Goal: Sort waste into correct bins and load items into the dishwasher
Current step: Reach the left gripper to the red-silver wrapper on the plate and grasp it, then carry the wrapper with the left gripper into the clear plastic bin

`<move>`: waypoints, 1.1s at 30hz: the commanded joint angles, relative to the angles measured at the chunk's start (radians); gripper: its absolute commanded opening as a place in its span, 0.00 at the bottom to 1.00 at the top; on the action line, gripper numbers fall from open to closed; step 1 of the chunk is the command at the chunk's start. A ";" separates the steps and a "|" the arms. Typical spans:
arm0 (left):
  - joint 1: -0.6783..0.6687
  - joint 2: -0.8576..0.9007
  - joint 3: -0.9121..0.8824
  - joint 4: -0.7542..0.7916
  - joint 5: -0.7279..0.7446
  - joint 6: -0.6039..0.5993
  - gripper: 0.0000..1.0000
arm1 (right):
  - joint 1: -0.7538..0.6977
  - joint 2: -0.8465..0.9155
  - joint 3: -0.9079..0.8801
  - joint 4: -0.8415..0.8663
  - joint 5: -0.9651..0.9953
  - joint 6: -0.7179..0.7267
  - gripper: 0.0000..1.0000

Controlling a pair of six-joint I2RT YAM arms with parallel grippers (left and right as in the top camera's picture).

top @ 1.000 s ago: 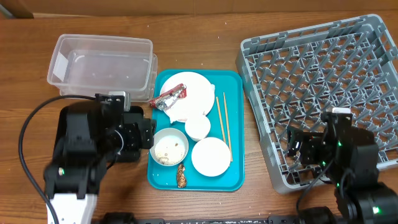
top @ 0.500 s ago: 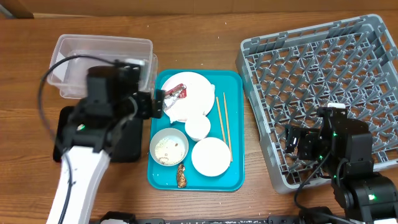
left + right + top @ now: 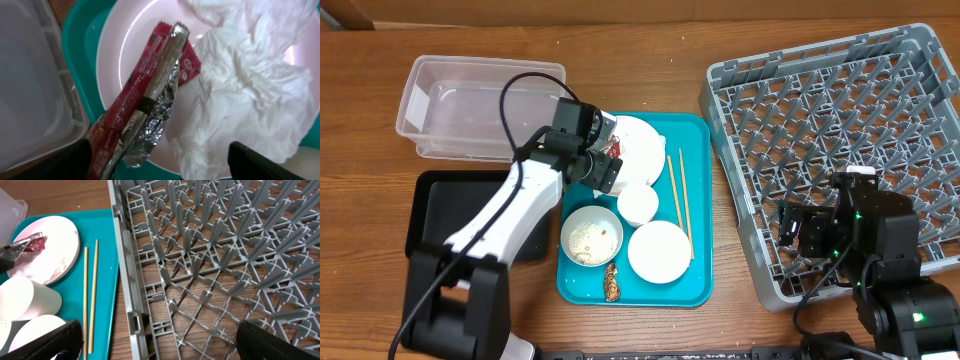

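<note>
Overhead view shows the left end effector [image 3: 604, 166] has swung from the black tray [image 3: 430, 215] to the plate [image 3: 642, 140], jaws spread and unclenched astride the wrapper [image 3: 150, 100] beside the napkin [image 3: 240, 95], likely readying its pickup; the right end effector [image 3: 798, 232] waits released.

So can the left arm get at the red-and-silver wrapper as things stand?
Probably yes. The left gripper hangs open right above the wrapper, which lies uncovered on the plate, touching the napkin beside it. Nothing stands between them.
</note>
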 commanded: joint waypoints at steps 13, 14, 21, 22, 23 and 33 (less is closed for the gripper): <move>0.000 0.031 0.050 0.007 -0.098 -0.056 0.04 | -0.006 -0.008 0.027 0.004 0.006 0.001 1.00; 0.000 0.025 0.065 -0.003 -0.097 -0.078 0.04 | -0.006 -0.008 0.027 0.004 0.006 0.001 1.00; 0.009 -0.066 0.244 -0.060 -0.097 -0.150 0.04 | -0.006 -0.008 0.027 0.001 0.018 0.001 1.00; 0.017 -0.076 0.260 -0.057 -0.100 -0.150 0.04 | -0.006 -0.008 0.027 0.001 0.018 0.001 1.00; 0.027 -0.085 0.275 -0.055 -0.100 -0.150 0.04 | -0.006 -0.008 0.027 0.001 0.018 0.001 1.00; 0.232 -0.052 0.314 -0.020 -0.078 -0.217 0.29 | -0.006 -0.008 0.027 -0.006 0.017 0.001 1.00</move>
